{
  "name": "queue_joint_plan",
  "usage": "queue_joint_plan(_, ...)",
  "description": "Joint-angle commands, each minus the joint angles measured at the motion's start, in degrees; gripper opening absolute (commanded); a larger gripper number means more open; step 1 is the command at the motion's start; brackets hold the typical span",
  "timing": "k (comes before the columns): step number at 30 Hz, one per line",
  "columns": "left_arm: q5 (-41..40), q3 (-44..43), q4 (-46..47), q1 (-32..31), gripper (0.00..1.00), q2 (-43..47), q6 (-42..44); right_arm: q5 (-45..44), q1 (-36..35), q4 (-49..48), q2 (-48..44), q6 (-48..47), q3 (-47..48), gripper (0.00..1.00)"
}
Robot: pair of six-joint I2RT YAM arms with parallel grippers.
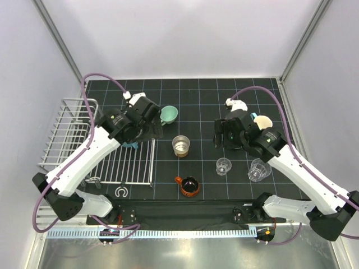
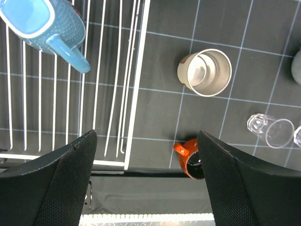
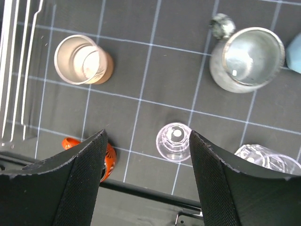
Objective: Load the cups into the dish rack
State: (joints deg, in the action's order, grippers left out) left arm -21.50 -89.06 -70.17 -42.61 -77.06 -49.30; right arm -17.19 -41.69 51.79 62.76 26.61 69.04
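The dish rack (image 1: 61, 140) stands at the left, and a blue mug (image 2: 44, 26) lies on its flat slats (image 2: 137, 84). My left gripper (image 1: 150, 126) hangs open and empty high over the rack's right edge (image 2: 146, 179). On the mat stand a mint green cup (image 1: 169, 114), a steel cup (image 1: 180, 145), an orange mug (image 1: 189, 186) and two clear cups (image 1: 224, 166) (image 1: 259, 170). My right gripper (image 1: 220, 137) is partly open and empty, high up just behind the nearer clear cup (image 3: 174, 141). A grey cup (image 3: 247, 59) sits beyond it, beside a cream-lined cup (image 1: 262, 122).
Purple cables loop from both wrists toward the near edge of the black gridded mat (image 1: 202, 95). White walls and metal posts close in the sides. A black bar and the arm bases run along the near edge (image 1: 185, 216).
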Motion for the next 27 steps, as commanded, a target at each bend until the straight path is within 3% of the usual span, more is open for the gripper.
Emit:
queue_joint_plan(1, -4.1, 0.8, 2.0, -0.5, 0.85, 0.2, -0.6, 0.0, 2.4, 1.1, -1.3, 1.9, 0.4, 0.72)
queue_joint_plan(7, -7.0, 3.6, 2.8, -0.5, 0.91, -2.0, -4.4, 5.3, 6.9, 2.6, -1.0, 2.4, 0.4, 0.72)
queue_joint_plan(9, -10.7, 1.8, -2.6, -0.5, 0.99, -5.1, -10.9, 6.0, 7.0, 2.5, -1.0, 2.6, 0.5, 0.72)
queue_joint_plan(11, -13.7, 0.0, -4.7, -0.5, 1.00, -7.2, -12.1, 6.6, 7.0, 2.7, -1.1, 2.7, 0.6, 0.72)
queue_joint_plan(16, -19.8, 2.9, -2.7, 0.1, 0.92, -12.0, -16.4, 7.1, 6.9, 3.8, -2.6, 3.3, 0.7, 0.72)
queue_joint_plan(22, -19.2, 6.0, -1.5, 2.1, 0.85, -16.8, -17.8, 6.7, 6.9, 4.9, -5.1, 3.2, -0.1, 0.72)
queue_joint_plan(27, -20.9, 10.1, 1.0, 3.0, 0.78, -15.5, -15.9, 6.7, 7.0, 4.3, -5.9, 4.2, -2.0, 0.72)
